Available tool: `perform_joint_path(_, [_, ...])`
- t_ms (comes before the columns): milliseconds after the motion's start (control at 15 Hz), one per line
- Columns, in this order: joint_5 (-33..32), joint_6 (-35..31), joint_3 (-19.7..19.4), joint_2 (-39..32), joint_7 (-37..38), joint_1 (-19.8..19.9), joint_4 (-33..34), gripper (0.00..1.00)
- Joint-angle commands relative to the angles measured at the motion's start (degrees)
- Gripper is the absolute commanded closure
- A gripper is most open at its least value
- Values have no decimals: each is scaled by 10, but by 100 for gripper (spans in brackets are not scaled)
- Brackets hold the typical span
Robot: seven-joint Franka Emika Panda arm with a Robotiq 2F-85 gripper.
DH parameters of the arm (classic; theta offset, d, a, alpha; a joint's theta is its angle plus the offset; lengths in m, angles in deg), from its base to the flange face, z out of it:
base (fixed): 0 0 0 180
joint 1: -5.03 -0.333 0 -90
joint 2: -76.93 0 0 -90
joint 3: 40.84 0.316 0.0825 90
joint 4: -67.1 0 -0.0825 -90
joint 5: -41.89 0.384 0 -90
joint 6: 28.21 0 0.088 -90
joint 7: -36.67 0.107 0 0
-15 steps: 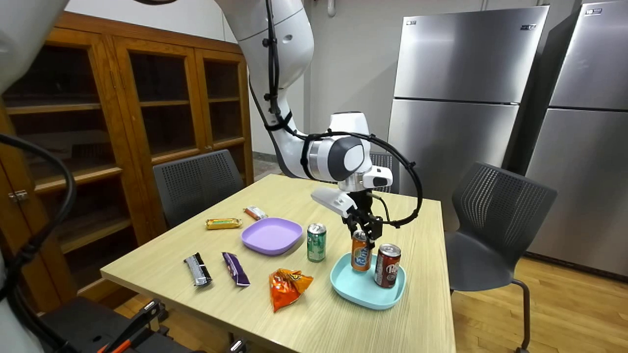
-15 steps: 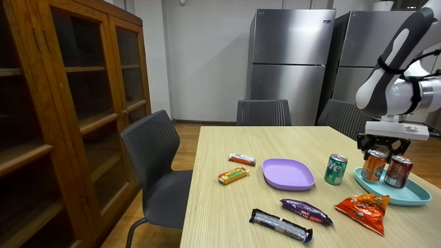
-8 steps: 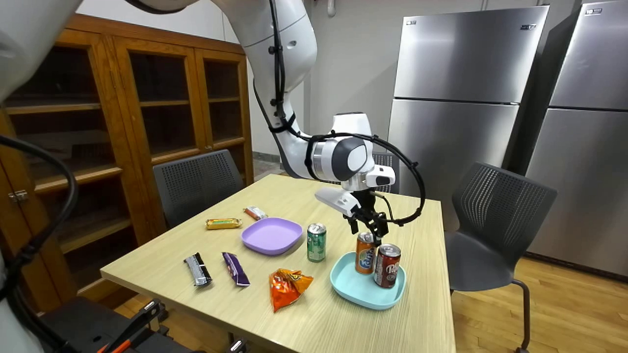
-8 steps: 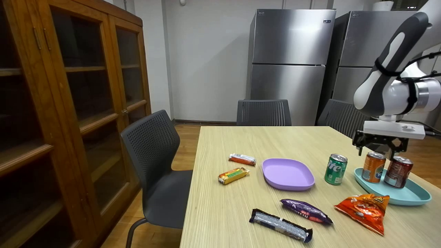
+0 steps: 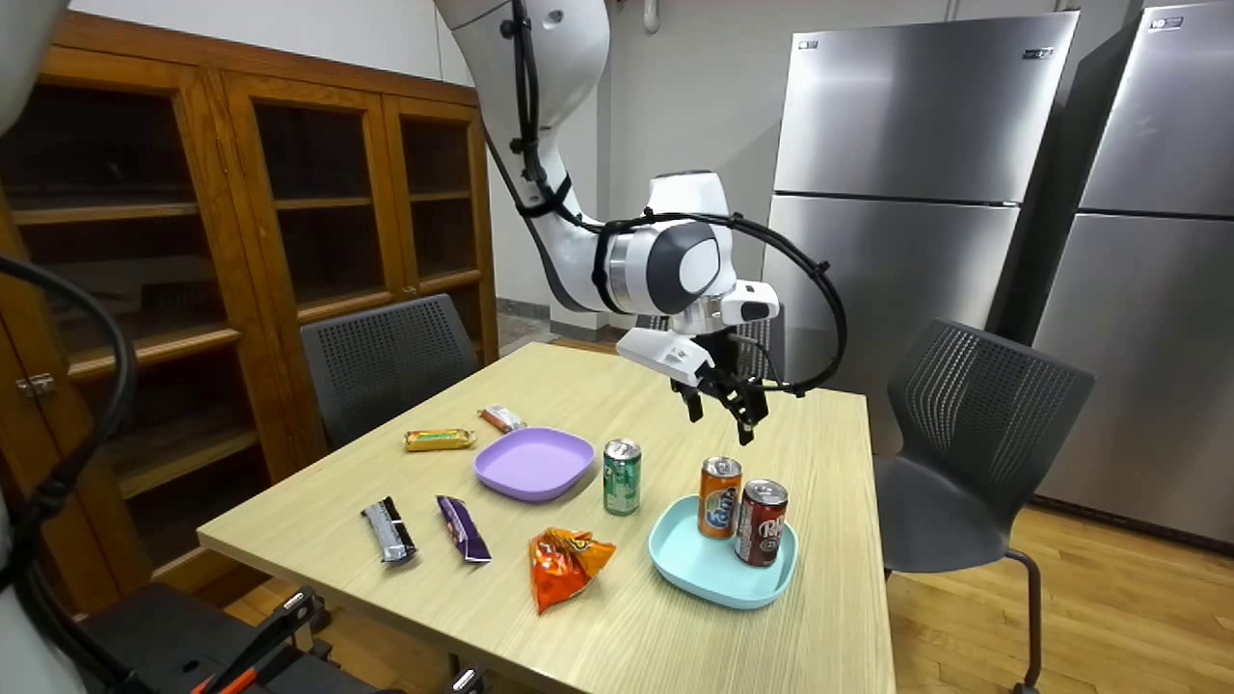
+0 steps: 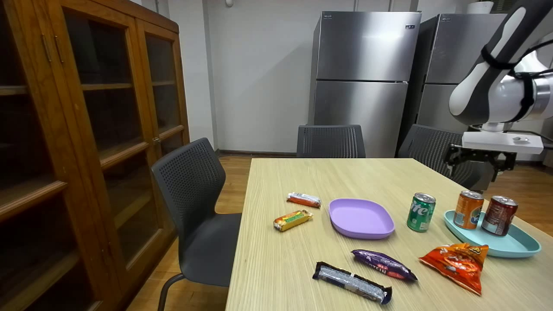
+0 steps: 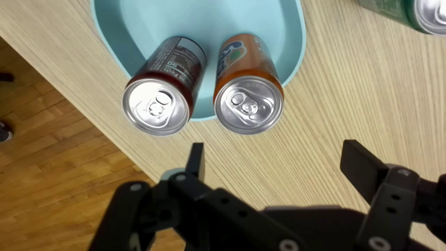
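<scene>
My gripper (image 5: 720, 421) hangs above the light blue plate (image 5: 689, 571), its jaws wide apart and nothing between them. In the wrist view only tabletop shows between the black fingers (image 7: 362, 167). Nearest below stands an orange Fanta can (image 5: 719, 501), upright on the plate and apart from the gripper. Close beside it on the same plate is a dark red Dr Pepper can (image 5: 761, 525); both silver lids appear in the wrist view. A green Sprite can (image 6: 421, 212) stands on the table next to the plate.
A purple plate (image 5: 535, 463) lies beyond the green can. Around it on the table are an orange chip bag (image 6: 458, 263), a purple bar (image 6: 383, 263), a black-silver bar (image 6: 352, 281), a yellow bar (image 6: 292, 220) and a red-white bar (image 6: 303, 199). Chairs surround the table (image 6: 276, 259).
The jaws have spread from around the orange can, and the gripper has risen well above it. The orange can has shifted slightly toward the dark red can and now stands free.
</scene>
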Motion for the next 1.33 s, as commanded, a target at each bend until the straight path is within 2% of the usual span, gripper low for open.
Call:
perform_joint_path(0, [-15,1,1,64,-20,-12,-58,0])
perform_joint_path(133, [-29,2,5,88,-41,-16,-82,0])
perform_joint_path(200, [-14,1,2,44,-18,-11,-39,0])
perform_joint_path(467, [-23,1,4,67,-28,-17,-64,0])
perform_joint_path(533, [-13,0,8,73,-41,-3,-65,0])
perform_joint_path(733, [-14,-28,0,80,-28,-5,-79,0])
perform_joint_path(1267, [29,-51,56,76,-59,9,-94,0])
